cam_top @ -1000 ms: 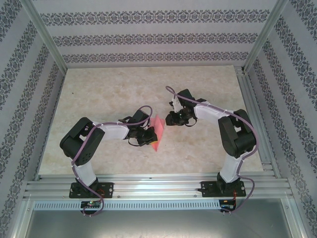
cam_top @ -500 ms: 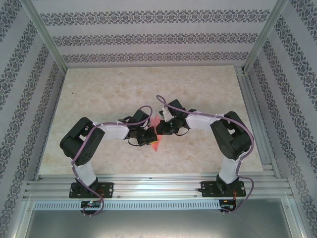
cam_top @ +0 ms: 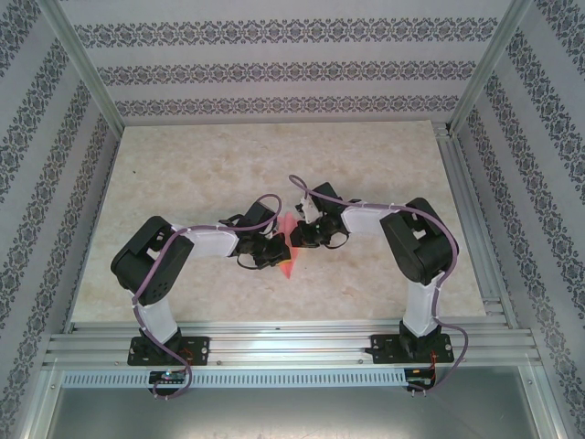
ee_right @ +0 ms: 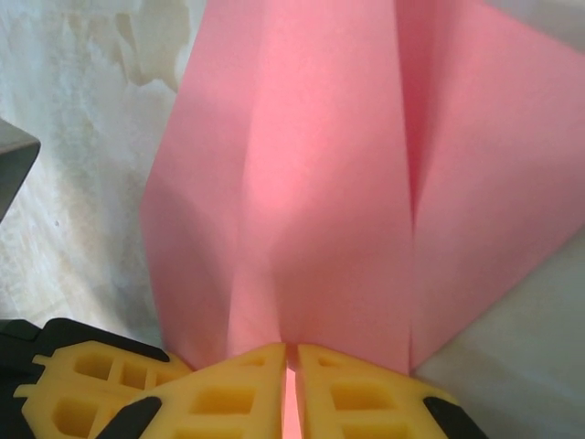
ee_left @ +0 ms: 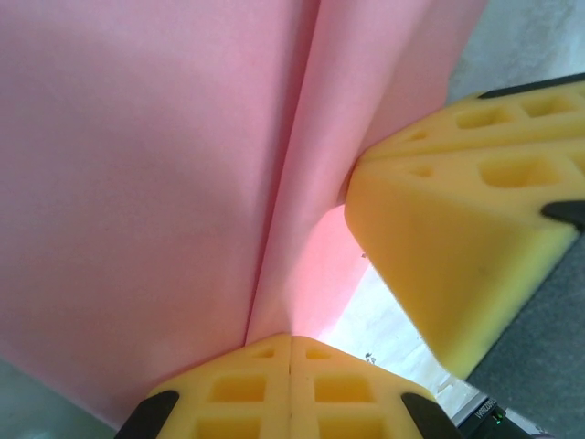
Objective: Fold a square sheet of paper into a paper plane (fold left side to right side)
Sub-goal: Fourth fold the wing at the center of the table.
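Centre of tabletop (cam_top: pixel 210 165) is blocked. Left hand (cam_top: pixel 271 249) and right hand (cam_top: pixel 306 233) are set nose to nose there, the left clamped on the pink paper (cam_top: pixel 288 265), the right closing on it, with only the paper seen between them. From the left wrist, the right hand's fingers (ee_left: pixel 457 247) are seen hard against the paper. Open passage is offered by the far half and both side strips. Room is bounded by patterned walls (cam_top: pixel 274 64) and aluminium posts (cam_top: pixel 82 69).

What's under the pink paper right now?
Marbled table shows past the edges of the paper. The left gripper pinches it and the right gripper is closing on it; whatever lies directly beneath is covered.
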You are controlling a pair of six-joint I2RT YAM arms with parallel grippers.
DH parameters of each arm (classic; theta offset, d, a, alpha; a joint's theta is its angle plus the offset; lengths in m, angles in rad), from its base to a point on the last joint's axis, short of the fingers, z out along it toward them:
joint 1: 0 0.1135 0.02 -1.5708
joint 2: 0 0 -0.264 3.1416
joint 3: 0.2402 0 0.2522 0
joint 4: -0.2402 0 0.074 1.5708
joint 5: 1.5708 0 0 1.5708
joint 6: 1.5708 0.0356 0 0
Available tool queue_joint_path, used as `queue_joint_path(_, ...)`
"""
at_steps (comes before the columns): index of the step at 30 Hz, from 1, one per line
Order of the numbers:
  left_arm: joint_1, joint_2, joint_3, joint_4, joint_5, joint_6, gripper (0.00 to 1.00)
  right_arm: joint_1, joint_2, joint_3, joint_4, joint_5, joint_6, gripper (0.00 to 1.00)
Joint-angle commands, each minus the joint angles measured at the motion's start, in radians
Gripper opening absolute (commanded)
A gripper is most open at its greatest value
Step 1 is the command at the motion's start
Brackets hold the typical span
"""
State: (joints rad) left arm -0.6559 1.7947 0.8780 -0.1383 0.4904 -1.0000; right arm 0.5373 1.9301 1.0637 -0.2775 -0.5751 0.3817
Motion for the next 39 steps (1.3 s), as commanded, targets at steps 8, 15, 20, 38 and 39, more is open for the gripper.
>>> queue_joint_path(8,-0.009,0.059,-0.025,-0.113,-0.067,0.014,0.0,-0.074,-0.109,0.024,-0.002,0.041,-0.013,0.14)
queue_joint_path(15,-0.008,0.058,-0.017,-0.131,-0.073,0.024,0.0,-0.006,-0.198,-0.056,0.086,0.016,0.14,0.13)
queue_joint_path(20,-0.008,0.061,-0.021,-0.116,-0.073,0.019,0.0,0.025,-0.134,-0.068,0.169,0.019,0.211,0.11)
queue_joint_path(38,-0.008,0.09,-0.014,-0.126,-0.071,0.029,0.0,0.038,0.07,0.014,0.196,0.054,0.179,0.1)
queue_joint_path(39,-0.009,0.091,-0.015,-0.126,-0.071,0.029,0.0,0.035,0.075,0.022,0.197,0.059,0.174,0.1)
